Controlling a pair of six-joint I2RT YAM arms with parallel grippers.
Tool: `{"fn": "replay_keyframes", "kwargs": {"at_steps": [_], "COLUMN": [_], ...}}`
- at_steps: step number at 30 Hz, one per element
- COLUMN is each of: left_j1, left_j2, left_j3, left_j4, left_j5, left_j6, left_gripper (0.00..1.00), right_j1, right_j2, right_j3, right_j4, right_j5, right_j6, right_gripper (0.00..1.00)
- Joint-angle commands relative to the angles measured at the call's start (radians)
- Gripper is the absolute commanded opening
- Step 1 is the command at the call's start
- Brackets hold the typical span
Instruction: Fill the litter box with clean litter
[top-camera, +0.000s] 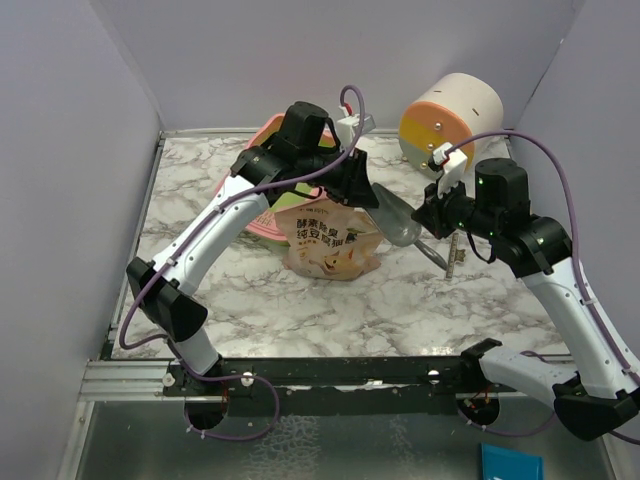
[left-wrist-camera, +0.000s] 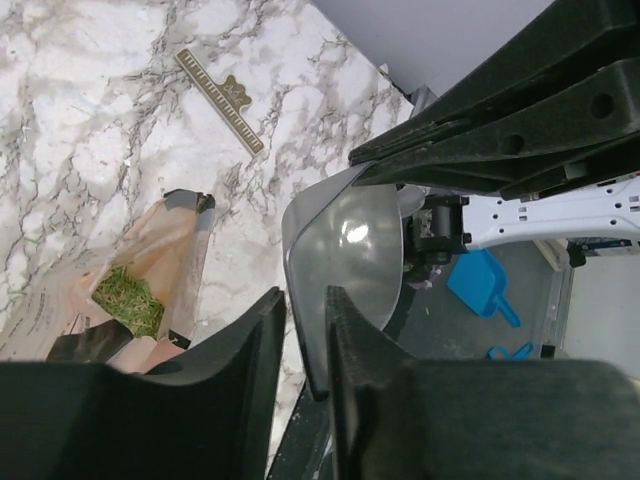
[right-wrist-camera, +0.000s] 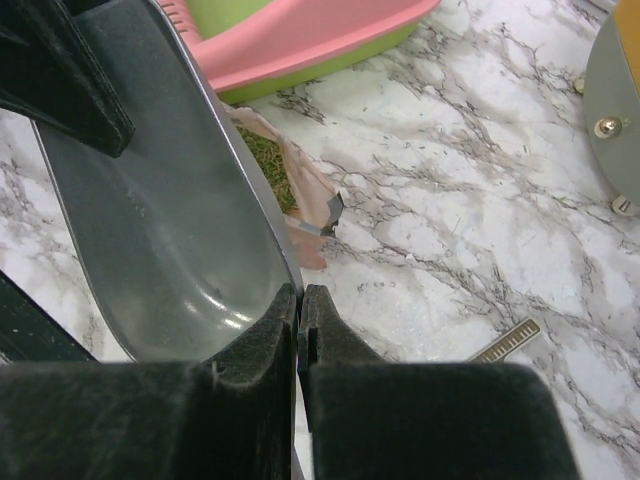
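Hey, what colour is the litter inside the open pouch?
The litter is green, clearest in the left wrist view.

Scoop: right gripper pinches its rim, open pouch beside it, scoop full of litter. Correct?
Not full. The right wrist view shows the scoop empty, bare grey plastic inside. The rest holds: the right gripper pinches its rim, and the open pouch sits beside it, with litter inside the pouch.

Two arms on show: the left arm (top-camera: 215, 225) and the right arm (top-camera: 578, 298) both wear white link shells between chunky black joints, with mauve cables (top-camera: 566, 185) looping off each (a tiny green light (top-camera: 481, 182) glows on the right one) and matte black fingers (right-wrist-camera: 255, 340) up front.
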Motion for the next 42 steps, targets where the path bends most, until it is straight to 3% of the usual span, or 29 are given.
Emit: {"fn": "replay_keyframes", "kwargs": {"at_steps": [1, 4, 10, 19, 24, 31, 37, 42], "left_j1": [-0.003, -0.004, -0.004, 0.018, 0.043, 0.048, 0.049, 0.05], "left_j2": [-0.001, -0.015, -0.082, -0.362, -0.573, -0.759, -0.845, -0.915], "left_j3": [-0.03, -0.085, -0.229, -0.59, -0.828, -0.978, -1.032, -1.069], "left_j4": [0.063, 0.124, 0.283, 0.644, 0.845, 0.925, 0.925, 0.926], "left_j5": [0.012, 0.001, -0.055, -0.352, -0.587, -0.771, -0.815, -0.822], "left_j6": [-0.04, -0.077, -0.166, -0.416, -0.634, -0.749, -0.775, -0.783], "left_gripper": [0.17, 0.01, 0.0, 0.0, 0.0, 0.0, 0.0, 0.0], "right_j1": [0.006, 0.008, 0.008, 0.007, 0.007, 0.004, 0.001, -0.009], "right_j2": [-0.021, -0.021, -0.023, -0.011, 0.03, 0.0, -0.008, -0.001], "right_j3": [0.027, 0.022, 0.021, 0.034, 0.034, -0.013, -0.034, -0.047], "right_j4": [0.065, 0.069, 0.081, 0.252, 0.383, 0.548, 0.609, 0.646], "right_j5": [0.016, 0.002, 0.01, 0.042, -0.041, -0.068, -0.114, -0.153], "right_j6": [-0.009, -0.009, 0.016, 0.311, 0.473, 0.609, 0.663, 0.694], "right_gripper": [0.01, 0.01, 0.03, 0.48, 0.51, 0.57, 0.71, 0.73]}}
